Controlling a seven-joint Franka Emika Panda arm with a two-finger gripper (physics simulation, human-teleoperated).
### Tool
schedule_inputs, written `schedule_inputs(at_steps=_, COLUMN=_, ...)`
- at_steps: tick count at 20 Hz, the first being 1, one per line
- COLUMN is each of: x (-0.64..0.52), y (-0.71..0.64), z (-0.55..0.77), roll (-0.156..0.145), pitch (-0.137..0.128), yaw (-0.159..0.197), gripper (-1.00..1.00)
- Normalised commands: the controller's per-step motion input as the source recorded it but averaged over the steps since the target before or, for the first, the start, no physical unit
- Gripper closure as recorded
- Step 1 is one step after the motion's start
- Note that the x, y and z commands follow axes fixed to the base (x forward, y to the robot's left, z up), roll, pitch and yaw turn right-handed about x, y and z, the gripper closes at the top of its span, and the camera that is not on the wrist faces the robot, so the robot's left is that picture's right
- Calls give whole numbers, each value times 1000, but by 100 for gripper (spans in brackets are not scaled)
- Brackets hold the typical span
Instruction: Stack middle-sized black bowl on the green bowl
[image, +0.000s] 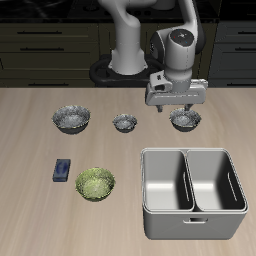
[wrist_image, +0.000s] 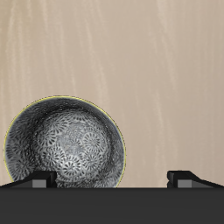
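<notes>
The fingers (wrist_image: 185, 178) stood spread wide and empty above the middle-sized black bowl (image: 185, 120), which sat on the table (image: 30, 210) off-centre, more under one finger than between both. Lowered like that, one tip would probably have gone inside the bowl and the other outside it. Well away from the fingers lay the widest dark bowl (image: 71, 119), a blue block (image: 62, 170) and the green bowl (image: 95, 183). The smallest bowl (image: 124, 122) sat nearer, clippable in transit. A grey bin (image: 193, 192) lay frontward.
</notes>
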Motion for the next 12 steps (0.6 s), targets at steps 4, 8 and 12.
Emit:
schedule_inputs(at_steps=4, x=6, y=-3, z=-262, roll=-3, pitch=31, yaw=-5, gripper=-100)
schedule_inputs(at_steps=8, x=13, y=18, z=-252, roll=-1, pitch=33, yaw=8, gripper=-100)
schedule_inputs(at_steps=12, x=4, y=23, z=-216, roll=13, pitch=33, yaw=14, gripper=-100)
